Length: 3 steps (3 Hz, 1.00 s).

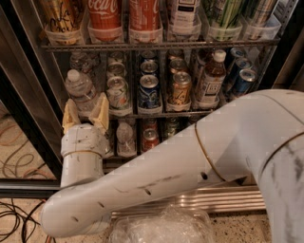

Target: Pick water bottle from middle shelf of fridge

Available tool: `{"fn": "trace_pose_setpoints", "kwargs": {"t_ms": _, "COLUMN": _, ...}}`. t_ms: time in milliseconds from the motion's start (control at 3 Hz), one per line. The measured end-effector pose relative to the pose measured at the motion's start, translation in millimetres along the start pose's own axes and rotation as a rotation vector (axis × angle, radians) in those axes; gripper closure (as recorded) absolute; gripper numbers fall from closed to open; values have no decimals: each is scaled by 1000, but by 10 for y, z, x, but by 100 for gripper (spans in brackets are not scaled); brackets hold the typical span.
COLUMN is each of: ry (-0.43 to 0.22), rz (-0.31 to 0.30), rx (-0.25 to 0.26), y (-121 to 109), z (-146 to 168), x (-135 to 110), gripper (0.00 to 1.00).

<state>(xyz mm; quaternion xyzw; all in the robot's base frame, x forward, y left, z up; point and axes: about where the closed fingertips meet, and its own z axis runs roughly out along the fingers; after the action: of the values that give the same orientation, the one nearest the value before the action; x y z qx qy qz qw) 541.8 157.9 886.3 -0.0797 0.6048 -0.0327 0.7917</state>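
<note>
**Q:** Where's the gripper (86,113) at, and is it holding anything?

**A:** It's pointing up at the left end of the middle shelf (161,115). The two tan fingers (71,115) are spread fairly wide, one on each side of the bottom of the water bottle (81,91). They're straddling it, but I honestly can't tell if the pads are touching the plastic.

**Q:** How's the bottle sitting?

**A:** Pretty much upright, long axis vertical, with the white cap on top leaning a hair to the left. It's the front thing in the leftmost lane.

**Q:** Much room around it?

**A:** It's tight. A silver can (117,93) stands just beside it on the right, close to the right finger. On the left is the dark frame of the fridge (35,104). There's a gap between the cap and the rack above, the one with the Coca-Cola cans (104,14). The white arm (166,175) sweeps in from the lower right, across the fridge's steel base.
</note>
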Motion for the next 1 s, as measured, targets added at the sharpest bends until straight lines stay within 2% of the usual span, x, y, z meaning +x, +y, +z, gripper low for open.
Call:
{"fn": "trace_pose_setpoints", "kwargs": {"t_ms": 333, "ry": -23, "rz": 45, "rx": 8, "y": -24, "z": 105, "x": -41, "gripper": 30}}
{"fn": "trace_pose_setpoints", "kwargs": {"t_ms": 1000, "ry": -31, "rz": 152, "rx": 13, "y": 31, "z": 197, "x": -22, "gripper": 31}}
